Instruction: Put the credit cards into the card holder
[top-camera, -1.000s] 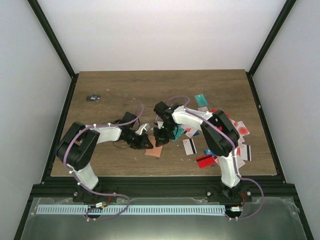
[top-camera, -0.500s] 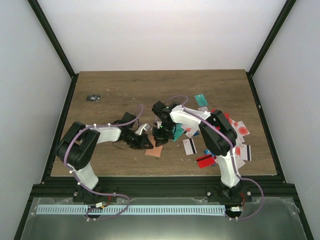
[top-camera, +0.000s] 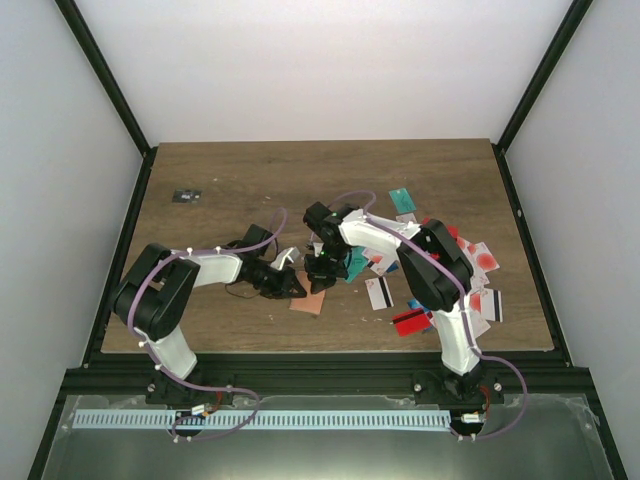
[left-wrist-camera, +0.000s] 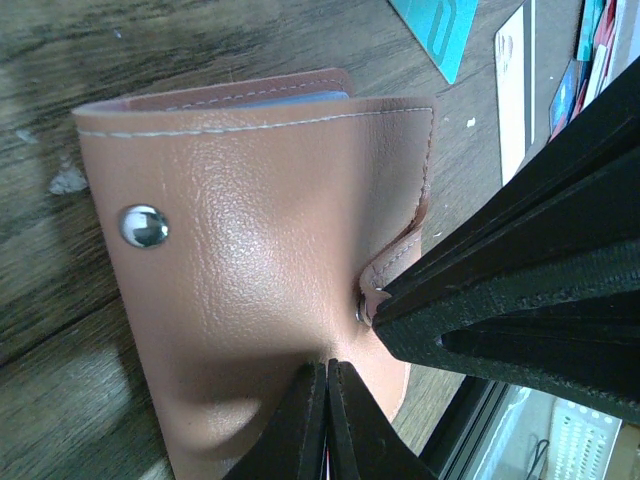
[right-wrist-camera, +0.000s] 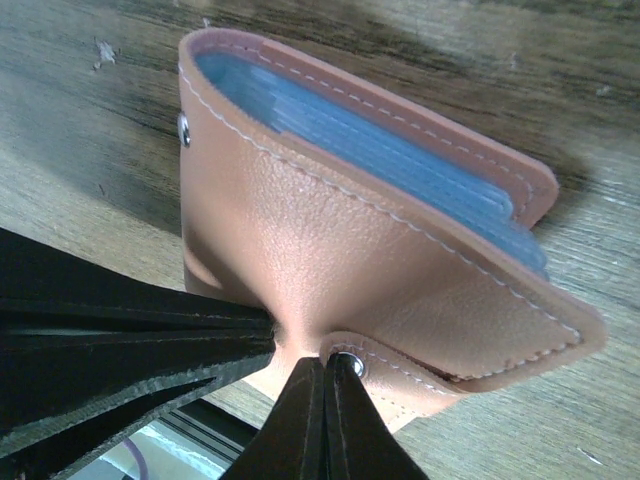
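Card holder lies folded; left gripper pinches its cover, right gripper its snap tab, likely to open it.

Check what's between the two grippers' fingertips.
Only a fold of the card holder: left gripper and right gripper are both shut, each pinching its salmon cover. Both wrist views show it.
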